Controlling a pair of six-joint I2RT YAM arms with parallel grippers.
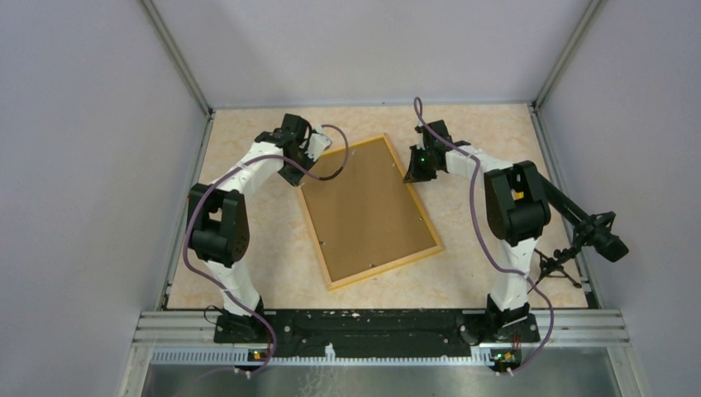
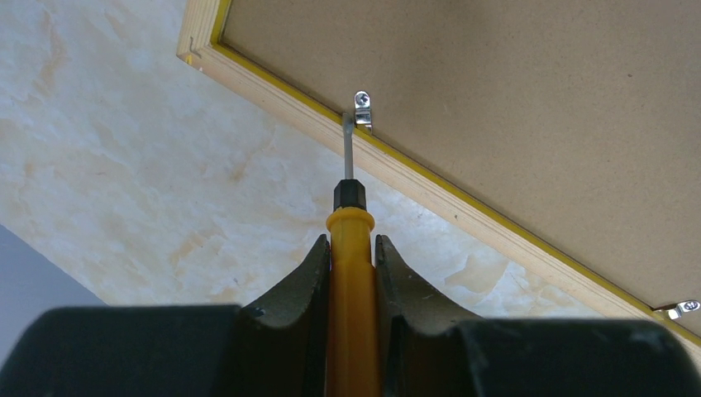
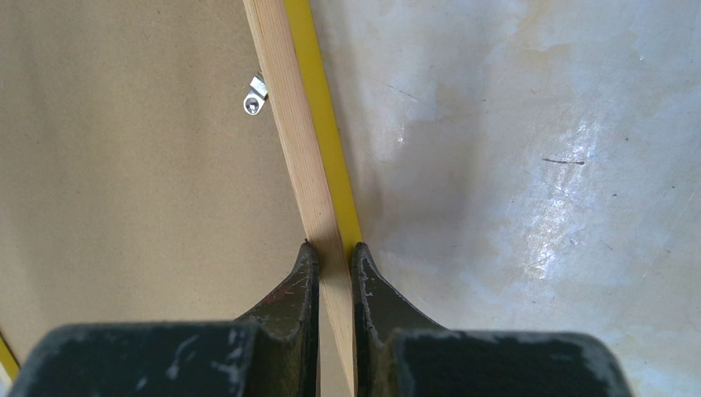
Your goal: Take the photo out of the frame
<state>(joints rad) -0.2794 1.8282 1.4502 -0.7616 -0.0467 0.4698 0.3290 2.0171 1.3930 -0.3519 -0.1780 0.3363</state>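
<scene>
Brown fibreboard frame (image 1: 369,211) back, pale wood rim, yellow edge; cream marbled table (image 1: 372,120); yellow-handled screwdriver (image 2: 351,244).

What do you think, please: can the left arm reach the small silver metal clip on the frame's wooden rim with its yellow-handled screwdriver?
Probably yes: the left gripper is shut on the screwdriver, whose tip sits at the clip, unobstructed. The right gripper pinches the frame by its other rim, well clear.

Nothing readable in any view; no text, label, brand or number on the frame (image 1: 368,211) back or screwdriver (image 2: 351,273) handle.
</scene>
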